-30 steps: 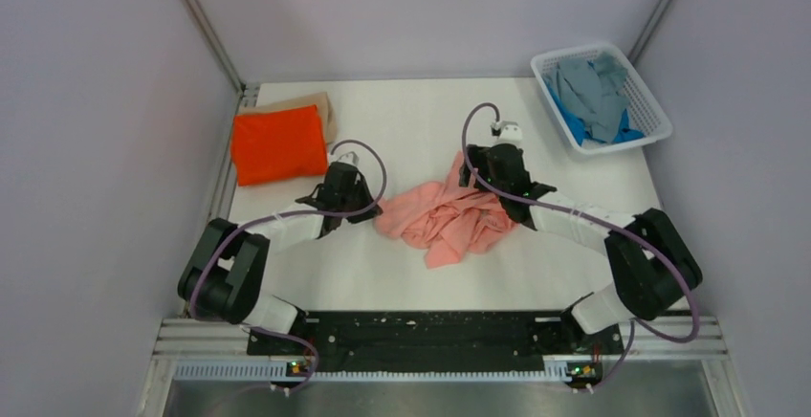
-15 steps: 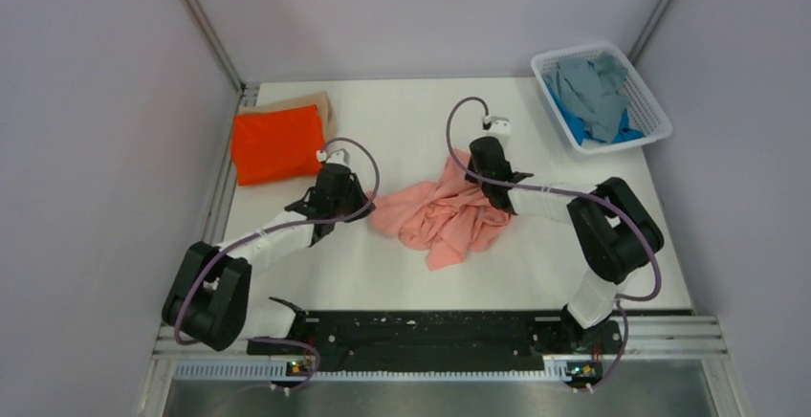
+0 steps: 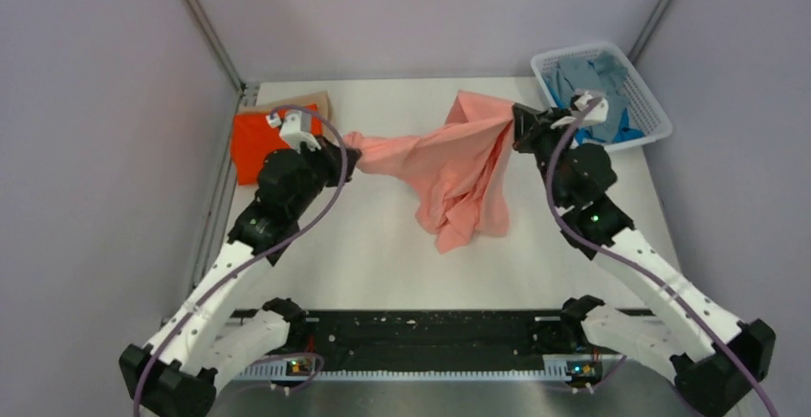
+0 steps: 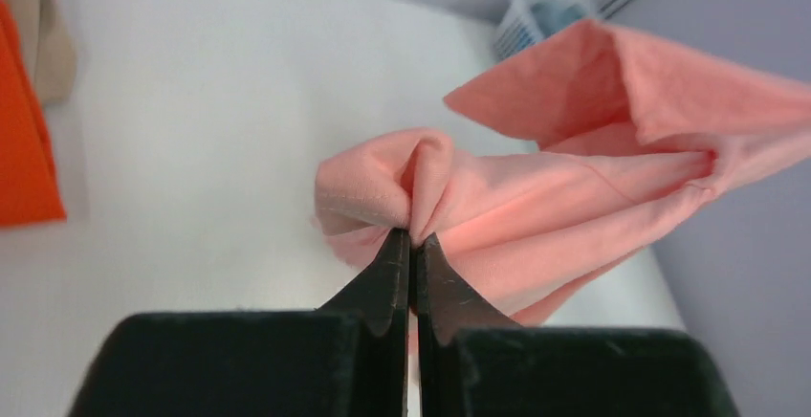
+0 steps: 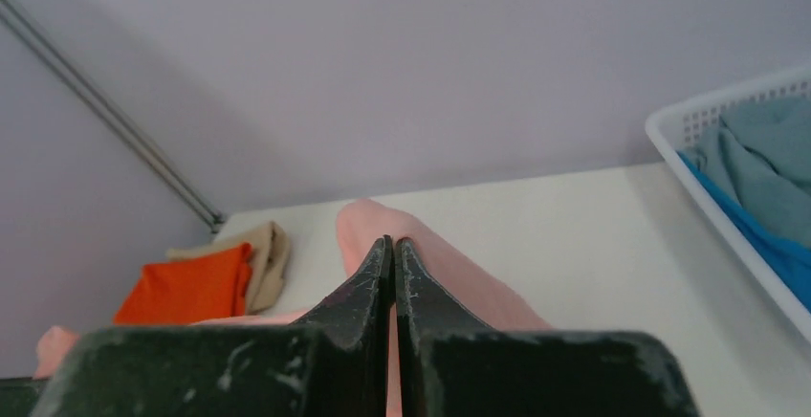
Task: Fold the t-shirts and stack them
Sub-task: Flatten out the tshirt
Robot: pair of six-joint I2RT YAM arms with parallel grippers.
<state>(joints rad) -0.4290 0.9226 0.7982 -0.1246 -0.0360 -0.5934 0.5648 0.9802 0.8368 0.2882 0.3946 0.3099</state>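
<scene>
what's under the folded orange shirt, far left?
A folded tan shirt lies under the orange shirt, its edge sticking out on the far side. The rest of it, and anything beneath, is covered.

The pink shirt [image 3: 459,164] between both sets of jaws is plain salmon. The left gripper [image 4: 413,245] and right gripper [image 5: 392,250] are black, the right one scuffed pale. Left of the left jaws, a plain bright orange shirt [image 3: 247,149] lies on a tan shirt [image 5: 263,259]. Right of the right jaws, a white mesh basket [image 3: 579,51] holds a grey shirt [image 3: 574,80] and a blue shirt [image 3: 626,133]. The table [image 3: 383,245] is white.
</scene>
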